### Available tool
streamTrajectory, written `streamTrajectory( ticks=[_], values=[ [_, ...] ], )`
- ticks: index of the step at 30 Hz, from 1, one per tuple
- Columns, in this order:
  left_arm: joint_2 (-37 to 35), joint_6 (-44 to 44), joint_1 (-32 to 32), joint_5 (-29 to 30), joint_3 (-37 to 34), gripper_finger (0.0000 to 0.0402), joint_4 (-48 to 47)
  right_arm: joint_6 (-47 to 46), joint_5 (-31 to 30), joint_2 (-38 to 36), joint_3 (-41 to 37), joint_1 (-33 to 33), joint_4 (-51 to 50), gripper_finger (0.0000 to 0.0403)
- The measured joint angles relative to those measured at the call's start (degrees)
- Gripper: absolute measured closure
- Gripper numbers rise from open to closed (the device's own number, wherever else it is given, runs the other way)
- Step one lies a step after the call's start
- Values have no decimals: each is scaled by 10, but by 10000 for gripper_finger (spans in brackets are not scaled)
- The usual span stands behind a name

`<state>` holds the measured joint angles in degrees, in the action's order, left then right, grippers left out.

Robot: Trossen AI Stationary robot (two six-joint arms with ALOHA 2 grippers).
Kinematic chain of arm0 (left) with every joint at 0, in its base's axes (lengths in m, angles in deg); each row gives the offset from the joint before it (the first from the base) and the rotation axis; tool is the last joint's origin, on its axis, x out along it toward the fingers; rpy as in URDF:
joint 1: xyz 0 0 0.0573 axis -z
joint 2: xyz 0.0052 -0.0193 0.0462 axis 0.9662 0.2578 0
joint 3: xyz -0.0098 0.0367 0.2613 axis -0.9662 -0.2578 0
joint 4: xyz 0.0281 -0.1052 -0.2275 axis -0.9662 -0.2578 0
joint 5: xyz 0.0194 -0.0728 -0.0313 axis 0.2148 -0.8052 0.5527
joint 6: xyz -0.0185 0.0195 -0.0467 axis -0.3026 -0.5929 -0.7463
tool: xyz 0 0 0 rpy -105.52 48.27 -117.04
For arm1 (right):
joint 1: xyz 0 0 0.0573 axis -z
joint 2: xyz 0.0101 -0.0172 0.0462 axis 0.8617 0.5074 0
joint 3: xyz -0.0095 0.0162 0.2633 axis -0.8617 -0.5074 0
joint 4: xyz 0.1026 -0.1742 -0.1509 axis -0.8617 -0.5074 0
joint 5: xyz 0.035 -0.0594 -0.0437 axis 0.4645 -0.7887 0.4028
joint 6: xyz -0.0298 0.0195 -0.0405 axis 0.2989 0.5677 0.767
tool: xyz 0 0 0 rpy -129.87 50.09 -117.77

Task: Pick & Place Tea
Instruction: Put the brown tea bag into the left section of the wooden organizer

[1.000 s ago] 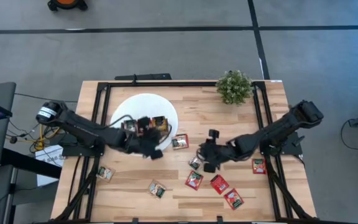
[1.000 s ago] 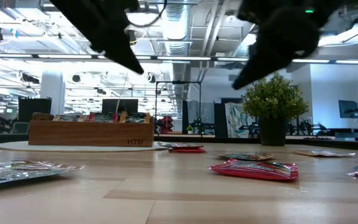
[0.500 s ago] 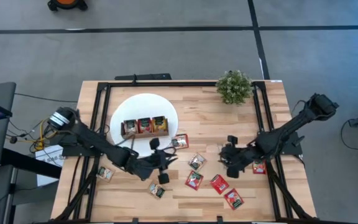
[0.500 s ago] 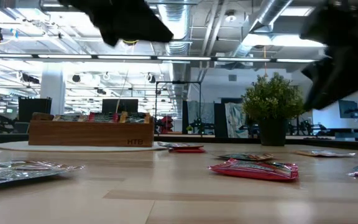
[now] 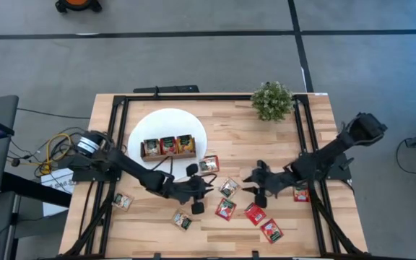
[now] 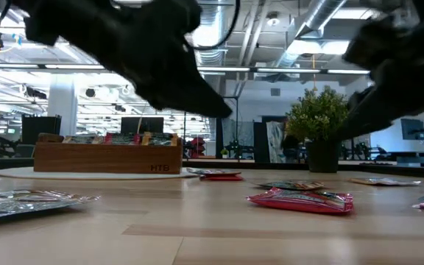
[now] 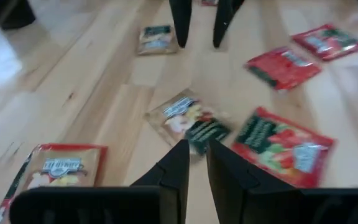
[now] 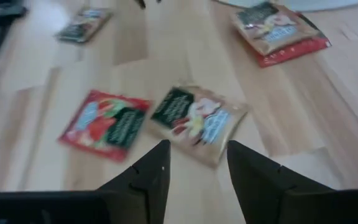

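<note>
While both hover over one green-white sachet (image 5: 227, 188), the narrow left hand (image 5: 199, 193) sits about as close as the wider-open right hand (image 5: 255, 184).

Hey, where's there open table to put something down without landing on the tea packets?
Bare wood lies between the white disc and the potted plant, along the table's far side. The near middle is crowded: sachets lie scattered there, with the left gripper and right gripper both over them.
</note>
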<state>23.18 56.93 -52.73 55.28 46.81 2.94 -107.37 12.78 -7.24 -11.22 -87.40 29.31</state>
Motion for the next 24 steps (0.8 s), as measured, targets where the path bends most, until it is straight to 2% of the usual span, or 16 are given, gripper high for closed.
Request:
streamTrajectory(
  ticks=[5,11,17,24],
  values=[
    [44,-10,-13,-5,5,353,23,29,54,54,37,50,3,223],
    [98,11,-14,-88,47,353,24,12,123,122,71,104,1,206],
    [164,14,-21,-100,101,353,24,-64,206,179,91,132,16,217],
    [182,-15,-47,-87,129,354,-8,-102,260,205,93,132,64,243]
  ],
)
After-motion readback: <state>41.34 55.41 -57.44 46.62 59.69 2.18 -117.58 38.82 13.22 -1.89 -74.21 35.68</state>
